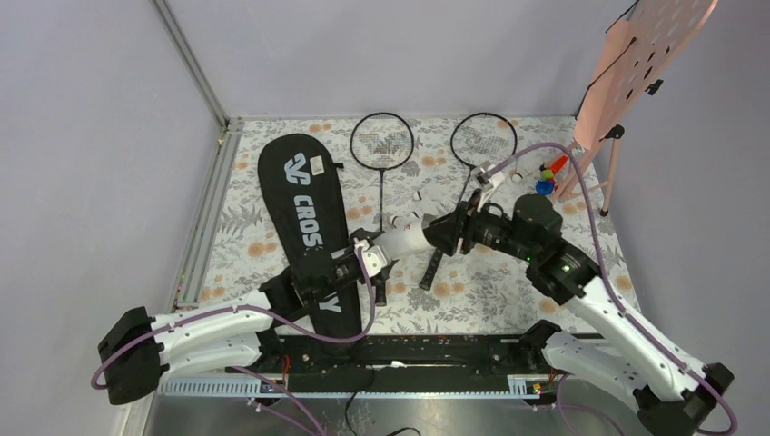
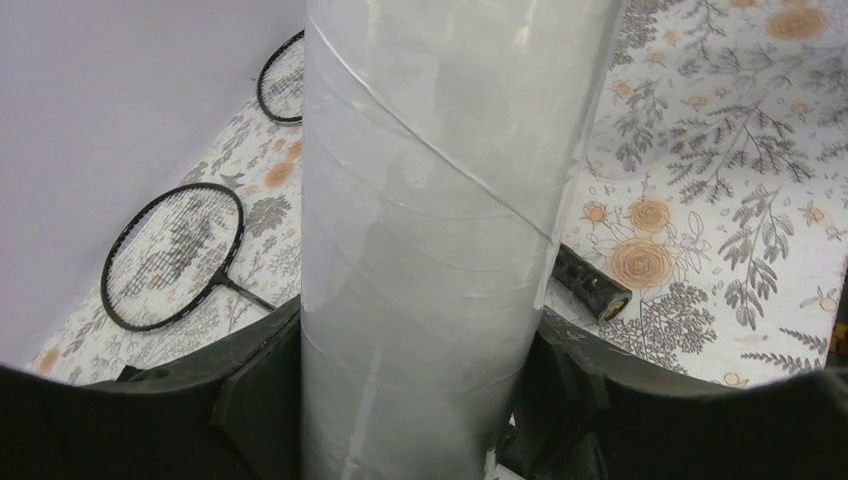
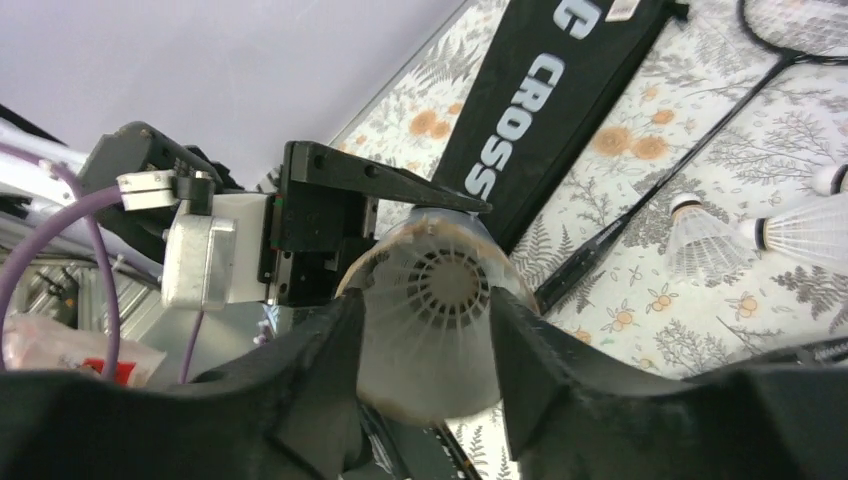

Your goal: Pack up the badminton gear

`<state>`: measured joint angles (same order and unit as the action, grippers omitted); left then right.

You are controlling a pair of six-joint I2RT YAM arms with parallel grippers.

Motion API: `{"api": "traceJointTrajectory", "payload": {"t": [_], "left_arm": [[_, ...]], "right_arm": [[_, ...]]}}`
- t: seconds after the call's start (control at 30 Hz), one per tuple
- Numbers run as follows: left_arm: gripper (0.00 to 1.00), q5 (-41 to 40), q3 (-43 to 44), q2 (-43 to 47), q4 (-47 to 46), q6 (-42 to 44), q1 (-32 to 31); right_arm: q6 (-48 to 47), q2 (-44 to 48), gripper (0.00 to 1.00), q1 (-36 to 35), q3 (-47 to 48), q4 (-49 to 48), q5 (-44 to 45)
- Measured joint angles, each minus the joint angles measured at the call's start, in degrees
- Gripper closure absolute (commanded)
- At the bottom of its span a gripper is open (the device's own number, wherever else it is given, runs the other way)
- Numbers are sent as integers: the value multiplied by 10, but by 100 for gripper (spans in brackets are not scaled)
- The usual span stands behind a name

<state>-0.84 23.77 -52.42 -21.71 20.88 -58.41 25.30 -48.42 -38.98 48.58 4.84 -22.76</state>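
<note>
My left gripper is shut on the long white tube and holds it level above the floral mat. The tube's open mouth faces my right gripper, which is open with a finger on either side of the rim. A white shuttlecock sits inside the tube. Two black rackets lie at the back. The black CROSSWAY bag lies at the left. Loose shuttlecocks lie on the mat.
A pink perforated board on a stand is at the back right, with small coloured toys at its foot. A metal rail runs along the mat's left edge. A racket handle lies under the tube.
</note>
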Motion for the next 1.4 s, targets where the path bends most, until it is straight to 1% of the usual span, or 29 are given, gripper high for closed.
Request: {"api": "traceJointTrajectory", "payload": {"t": [0.03,0.07,0.1,0.23,0.33,0.4,0.47,0.57,0.67,0.77,0.9,1.03,1.1,1.23,1.4], "left_arm": [[43,-7,0,0,-4,-2,0],[43,-13,-2,2,-9,-7,0],[43,-21,-3,3,-14,-10,0],[45,-68,-9,3,-39,-24,-1],[45,-119,-15,3,-66,-36,-1],[45,-173,-27,5,-105,-42,-1],[45,-216,-40,7,-145,-45,1],[45,-263,-60,6,-207,-55,16],[45,-283,-76,3,-262,-74,48],[45,-277,-95,-6,-316,-96,86],[46,-266,-123,-37,-423,-123,138],[46,-256,-126,-99,-521,-131,157],[47,-249,-118,-129,-555,-139,160],[47,-236,-95,-172,-577,-145,166],[47,-204,-94,-161,-571,-156,166]], "right_arm": [[-10,14,22,0,8,19,17],[-14,26,5,0,13,31,30],[-23,42,1,1,20,46,49],[-37,110,0,-1,31,68,101],[-38,157,0,-1,29,72,164],[-33,171,0,-1,23,71,208],[-21,165,0,-1,16,75,258],[3,121,4,-1,5,74,313],[28,53,8,-1,-30,38,333],[50,-31,11,-1,-66,-1,325],[73,-147,16,-1,-75,-40,309],[98,-238,20,-1,-75,-99,301],[112,-275,25,-1,-75,-129,301],[142,-351,31,-1,-76,-195,297],[166,-439,38,-1,-72,-239,294]]}}
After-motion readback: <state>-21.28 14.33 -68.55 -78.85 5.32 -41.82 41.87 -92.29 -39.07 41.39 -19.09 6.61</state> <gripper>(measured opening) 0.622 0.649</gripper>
